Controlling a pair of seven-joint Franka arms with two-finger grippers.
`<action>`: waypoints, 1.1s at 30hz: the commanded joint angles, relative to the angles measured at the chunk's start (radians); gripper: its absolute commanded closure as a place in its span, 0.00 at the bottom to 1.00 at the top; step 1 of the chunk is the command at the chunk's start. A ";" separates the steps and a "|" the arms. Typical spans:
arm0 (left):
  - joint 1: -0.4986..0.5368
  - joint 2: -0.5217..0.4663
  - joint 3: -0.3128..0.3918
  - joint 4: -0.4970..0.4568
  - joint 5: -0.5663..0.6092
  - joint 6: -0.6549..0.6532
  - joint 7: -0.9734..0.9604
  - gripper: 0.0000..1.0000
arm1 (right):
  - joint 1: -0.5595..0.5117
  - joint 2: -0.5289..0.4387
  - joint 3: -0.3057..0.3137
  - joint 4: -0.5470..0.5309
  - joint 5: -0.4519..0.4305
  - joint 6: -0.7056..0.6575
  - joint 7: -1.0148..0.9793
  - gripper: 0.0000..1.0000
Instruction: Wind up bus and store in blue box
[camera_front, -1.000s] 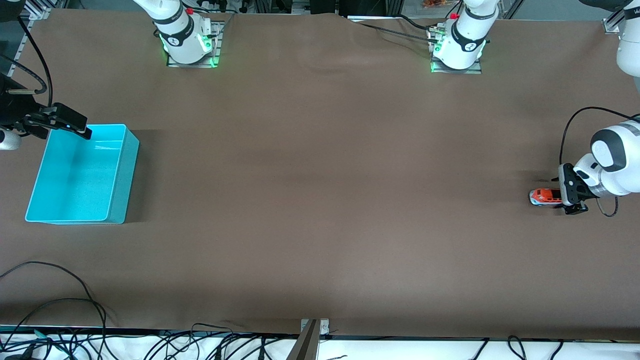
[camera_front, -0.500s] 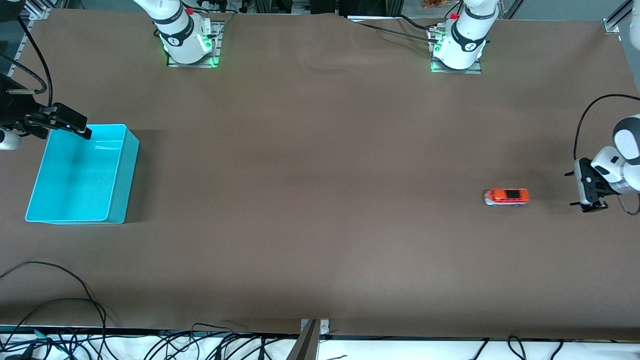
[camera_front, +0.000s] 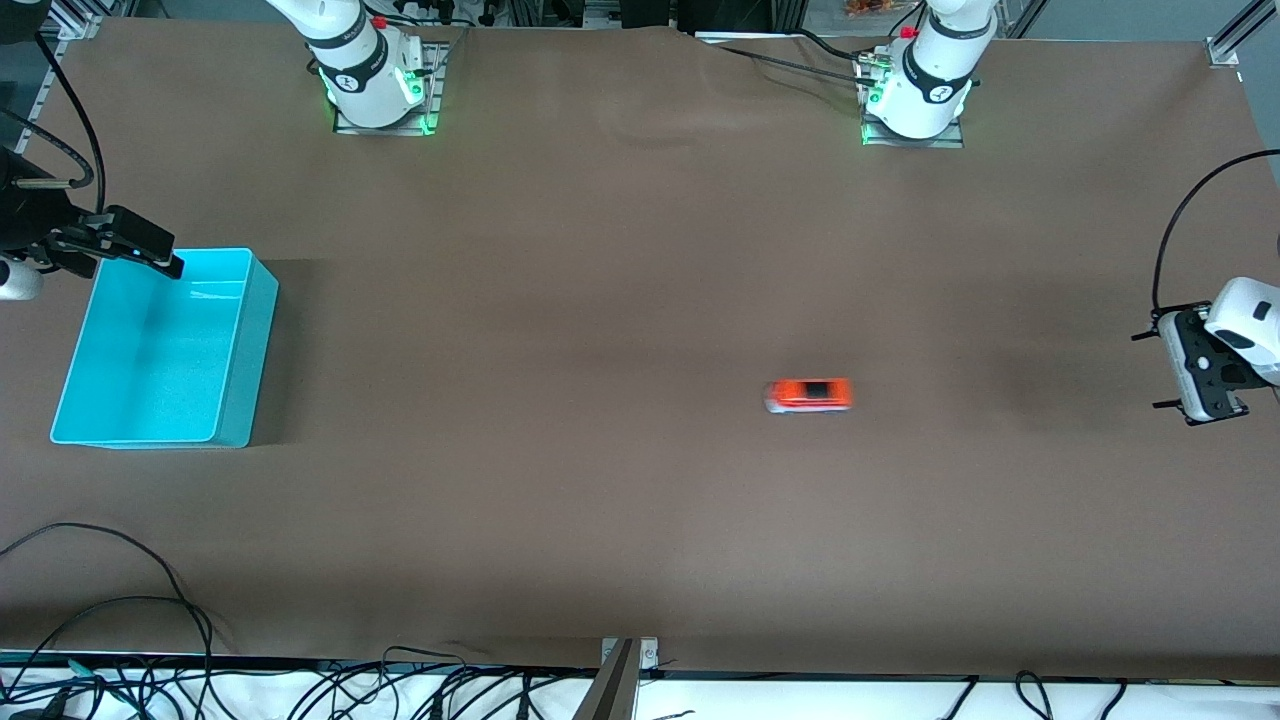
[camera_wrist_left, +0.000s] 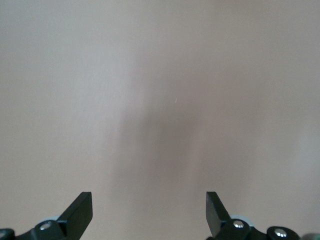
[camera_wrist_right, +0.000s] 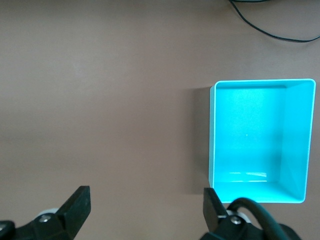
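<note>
In the front view, the toy bus (camera_front: 808, 395) sits alone on the brown table (camera_front: 620, 300), a little toward the left arm's end from the middle and slightly smeared, which reads as rolling under its own spring; nothing touches it. The blue box (camera_front: 160, 350) stands near the edge of the table at the right arm's end, empty, well apart from the bus. The left hand (camera_front: 1190, 375) hangs over the table edge at the left arm's end, its fingers spread wide and holding nothing. The right hand (camera_front: 125, 243) hovers over the box corner nearest the arm bases, also spread and empty. In the left wrist view, only bare table cloth shows between the two spread fingertips (camera_wrist_left: 80, 207) of the left hand; the bus is not in sight there. In the right wrist view, the right hand's fingertips (camera_wrist_right: 77, 202) stand wide apart, with the blue box (camera_wrist_right: 295, 145) seen from above, its floor bare. The step in hand appears to be sending the bus rolling toward the box, then lifting the left hand away; it would go best to keep the hand clear of the bus while it rolls.
</note>
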 joint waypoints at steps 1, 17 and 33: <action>-0.020 0.009 -0.072 0.102 0.038 -0.127 -0.162 0.00 | 0.003 0.008 0.000 0.023 -0.007 -0.007 0.007 0.00; -0.052 -0.048 -0.189 0.174 0.022 -0.168 -0.590 0.00 | 0.003 0.006 0.000 0.024 -0.004 -0.009 0.008 0.00; -0.107 -0.046 -0.198 0.274 0.022 -0.170 -0.809 0.00 | 0.001 0.006 -0.001 0.023 -0.007 -0.009 0.007 0.00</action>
